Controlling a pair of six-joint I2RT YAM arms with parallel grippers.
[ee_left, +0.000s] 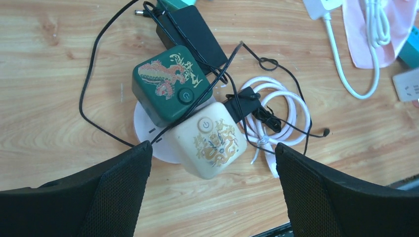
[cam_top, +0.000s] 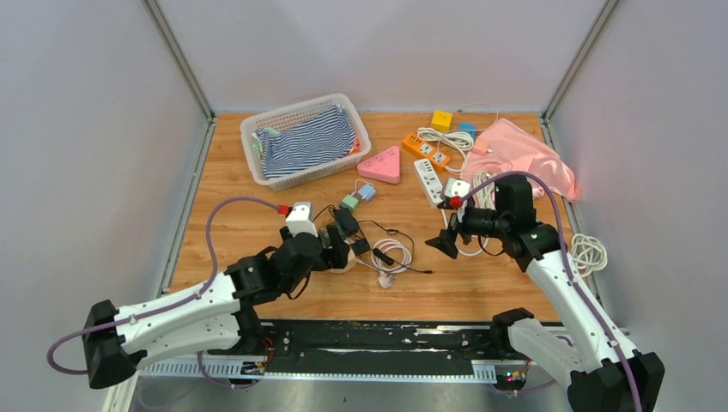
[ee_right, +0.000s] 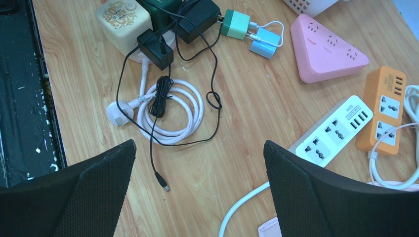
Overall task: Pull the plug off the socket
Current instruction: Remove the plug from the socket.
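- Table [ee_left: 59,74]: bare wood, grain showing, matt.
- Green cube [ee_left: 170,84] — smooth plastic with a slight sheen, dragon printed on top.
- Cream cube [ee_left: 212,140]: the same smooth plastic, softer shine.
- Black adapter [ee_left: 190,29]: matt plastic.
- White cable [ee_left: 302,111]: smooth, glossy sheath.
- Left finger pads [ee_left: 123,192] — black, finely dimpled, matt.
- Basket [cam_top: 257,129]: white plastic lattice.
- Striped cloth [cam_top: 309,142]: soft fabric.
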